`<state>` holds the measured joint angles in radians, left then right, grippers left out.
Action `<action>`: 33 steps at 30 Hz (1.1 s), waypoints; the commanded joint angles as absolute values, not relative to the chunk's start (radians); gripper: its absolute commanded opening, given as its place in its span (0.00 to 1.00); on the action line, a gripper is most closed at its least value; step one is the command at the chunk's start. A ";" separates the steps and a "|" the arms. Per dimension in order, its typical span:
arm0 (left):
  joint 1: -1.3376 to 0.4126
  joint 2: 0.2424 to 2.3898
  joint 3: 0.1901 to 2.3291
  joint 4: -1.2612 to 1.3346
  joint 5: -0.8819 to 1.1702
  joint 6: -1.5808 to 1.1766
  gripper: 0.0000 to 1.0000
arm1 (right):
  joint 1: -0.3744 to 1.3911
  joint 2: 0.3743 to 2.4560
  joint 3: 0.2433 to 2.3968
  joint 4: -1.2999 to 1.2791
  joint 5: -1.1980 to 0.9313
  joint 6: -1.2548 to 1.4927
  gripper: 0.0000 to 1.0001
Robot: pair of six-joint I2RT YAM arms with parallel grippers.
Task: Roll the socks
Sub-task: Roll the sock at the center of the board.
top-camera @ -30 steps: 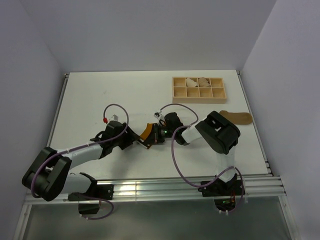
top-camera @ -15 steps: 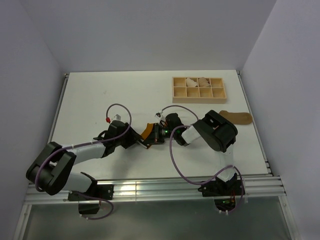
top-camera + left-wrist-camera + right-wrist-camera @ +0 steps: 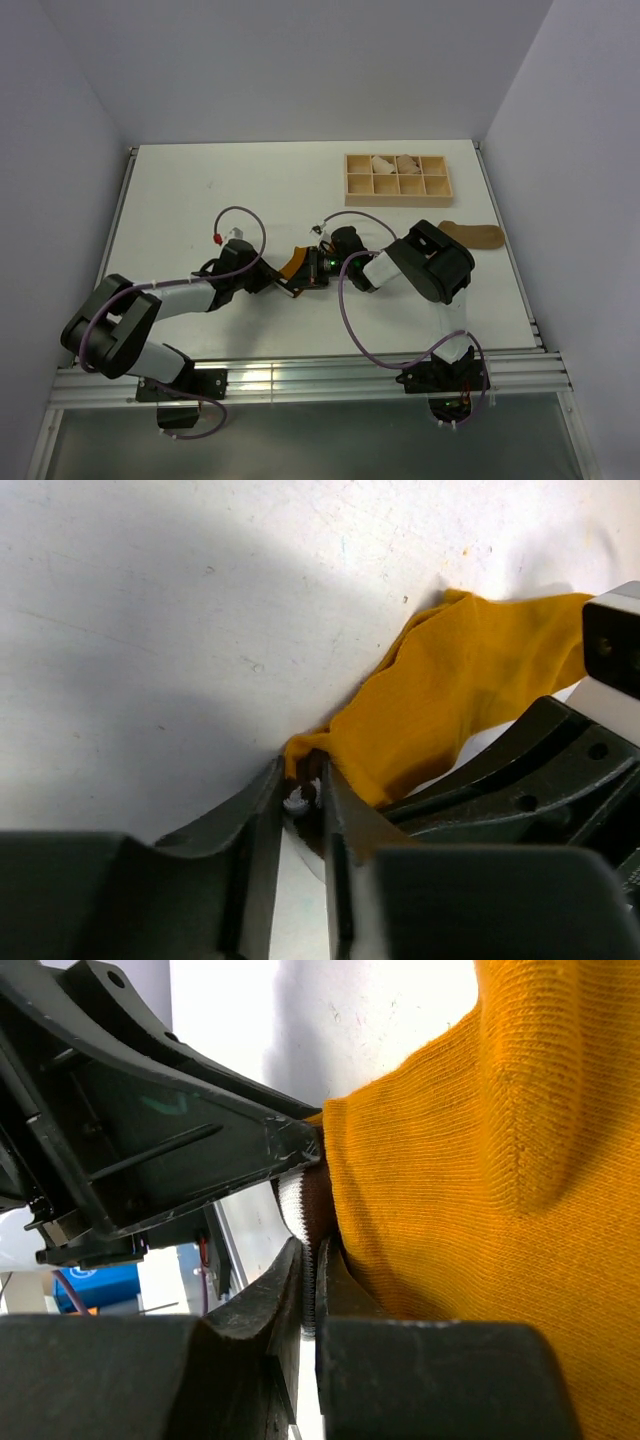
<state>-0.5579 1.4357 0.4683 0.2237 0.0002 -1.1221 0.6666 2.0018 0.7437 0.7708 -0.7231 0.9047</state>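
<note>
The mustard-orange sock (image 3: 450,690) lies crumpled mid-table (image 3: 293,262) between both grippers. Its brown-and-white striped cuff (image 3: 303,792) sits between the tips of my left gripper (image 3: 300,785), whose jaws stand narrow and pinch it. From the other side, my right gripper (image 3: 315,1260) is shut on a thin edge of the same cuff (image 3: 300,1200), with the orange fabric (image 3: 480,1160) bulging beside it. In the top view the left gripper (image 3: 274,283) and right gripper (image 3: 310,271) nearly meet. The tan-brown sock (image 3: 472,235) lies flat at the right, beyond the right arm.
A wooden divided tray (image 3: 398,189) stands at the back right with pale rolled bundles (image 3: 394,163) in its far compartments. Purple cables loop over both arms. The right arm's elbow (image 3: 432,262) bulks between the grippers and the tan-brown sock.
My left gripper's jaws have narrowed onto the striped cuff, and the left arm's elbow has swung right. The right arm and the sock have barely moved.
</note>
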 commanded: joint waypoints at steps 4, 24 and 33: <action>-0.568 1.468 0.502 0.172 -0.029 -1.092 0.12 | 0.661 1.988 0.727 0.772 -0.710 0.873 0.17; -0.568 1.471 0.626 -0.044 -0.064 -1.011 0.00 | 0.986 1.566 0.807 0.185 0.101 0.099 0.59; -0.568 1.465 0.641 -0.060 -0.054 -0.983 0.00 | 1.158 1.650 0.811 0.308 0.340 -0.121 0.60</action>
<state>-0.5644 1.4773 0.6174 -0.0170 -0.0330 -1.0275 1.1328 1.6161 0.7956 0.2535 0.2081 -0.0006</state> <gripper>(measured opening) 0.187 0.596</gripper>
